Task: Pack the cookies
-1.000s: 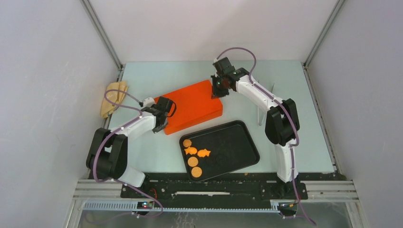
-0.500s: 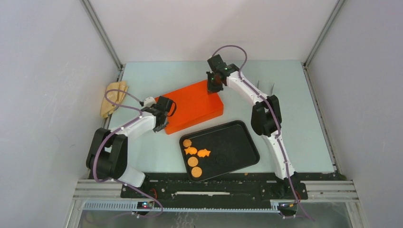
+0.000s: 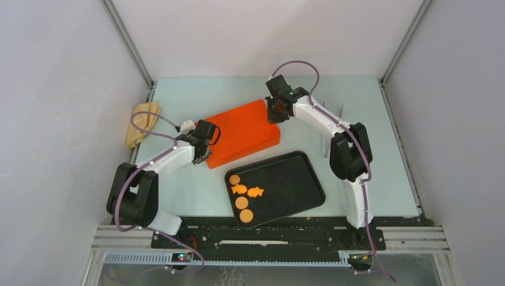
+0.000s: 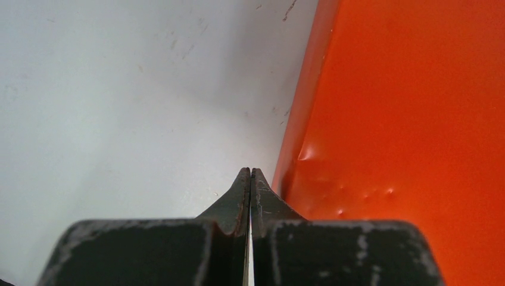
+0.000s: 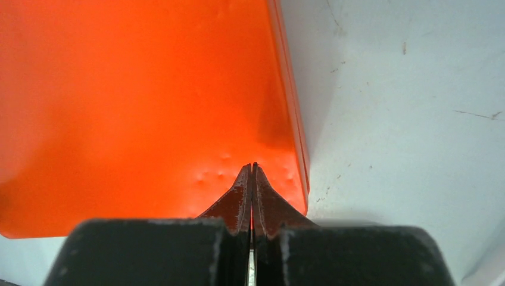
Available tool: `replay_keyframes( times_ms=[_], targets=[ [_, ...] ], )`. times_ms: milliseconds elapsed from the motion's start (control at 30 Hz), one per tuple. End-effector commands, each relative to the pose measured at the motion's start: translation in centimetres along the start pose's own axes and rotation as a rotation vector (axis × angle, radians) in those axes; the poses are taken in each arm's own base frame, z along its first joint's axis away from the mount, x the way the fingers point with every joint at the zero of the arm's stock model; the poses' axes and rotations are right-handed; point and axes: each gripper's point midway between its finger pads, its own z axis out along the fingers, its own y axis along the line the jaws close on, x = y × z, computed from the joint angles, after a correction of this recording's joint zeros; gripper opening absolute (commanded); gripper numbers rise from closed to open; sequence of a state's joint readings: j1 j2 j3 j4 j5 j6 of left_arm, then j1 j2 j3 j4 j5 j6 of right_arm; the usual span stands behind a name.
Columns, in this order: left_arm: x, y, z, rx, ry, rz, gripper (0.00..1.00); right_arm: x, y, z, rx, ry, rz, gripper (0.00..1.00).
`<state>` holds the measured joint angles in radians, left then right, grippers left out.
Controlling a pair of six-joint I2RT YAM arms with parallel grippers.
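Observation:
Several orange cookies, round and fish-shaped, lie at the left end of a black tray near the front. A closed orange box lies behind the tray. My left gripper is shut and empty at the box's near-left corner; in the left wrist view its tips sit just beside the box's side wall. My right gripper is shut and empty over the box's far-right corner; in the right wrist view its tips rest on the orange lid.
A tan cloth lies at the table's left edge. Thin white sticks lie on the table right of the box. Grey walls enclose the table on three sides.
My right arm moved its gripper a little to the left, then back, over the box's far-right corner. The box shifted slightly. My left gripper has barely moved.

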<state>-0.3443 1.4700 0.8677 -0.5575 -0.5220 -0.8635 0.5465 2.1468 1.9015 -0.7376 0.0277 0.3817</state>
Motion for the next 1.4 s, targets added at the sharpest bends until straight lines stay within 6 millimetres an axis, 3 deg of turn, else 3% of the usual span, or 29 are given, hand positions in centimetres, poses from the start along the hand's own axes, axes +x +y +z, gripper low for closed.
replay_keyframes(
  times_ms=[0, 100, 333, 433, 600, 733, 933, 1033, 1200, 1367],
  targets=[
    [-0.6, -0.6, -0.5, 0.044, -0.023, -0.018, 0.0, -1.9, 0.0, -3.7, 0.05, -0.104, -0.071, 0.0],
    [-0.7, -0.7, -0.5, 0.047, -0.022, -0.017, 0.0, 0.3, -0.8, -2.4, 0.074, -0.033, -0.078, 0.0],
    [-0.8, -1.0, -0.7, 0.058, -0.022, -0.014, 0.0, 7.4, -3.7, -0.2, 0.131, 0.139, -0.048, 0.0],
    [-0.9, -1.1, -0.8, 0.064, -0.024, -0.014, 0.0, 8.4, -4.2, -0.2, 0.143, 0.152, -0.045, 0.0],
    [-1.1, -1.0, -1.1, 0.067, -0.034, -0.014, 0.0, 6.3, -2.9, -1.2, 0.104, 0.092, -0.056, 0.0],
    [-1.9, 0.2, -2.1, 0.045, -0.068, -0.019, 0.0, 3.9, -1.3, -3.5, 0.063, -0.01, -0.066, 0.0],
    [-4.7, 3.3, -5.8, 0.022, -0.193, -0.071, 0.0, 1.5, 0.5, -8.9, -0.014, -0.187, -0.065, 0.0],
    [-5.9, 4.0, -8.0, 0.087, -0.256, -0.098, 0.0, 1.0, 0.5, -10.1, -0.011, -0.215, -0.063, 0.0],
    [-6.7, 4.0, -11.0, 0.24, -0.345, -0.139, 0.0, 0.6, -0.2, -10.8, 0.02, -0.25, -0.063, 0.03],
    [-6.9, 4.9, -12.3, 0.288, -0.391, -0.166, 0.01, 0.5, -0.3, -10.7, 0.035, -0.252, -0.06, 0.05]
  ],
)
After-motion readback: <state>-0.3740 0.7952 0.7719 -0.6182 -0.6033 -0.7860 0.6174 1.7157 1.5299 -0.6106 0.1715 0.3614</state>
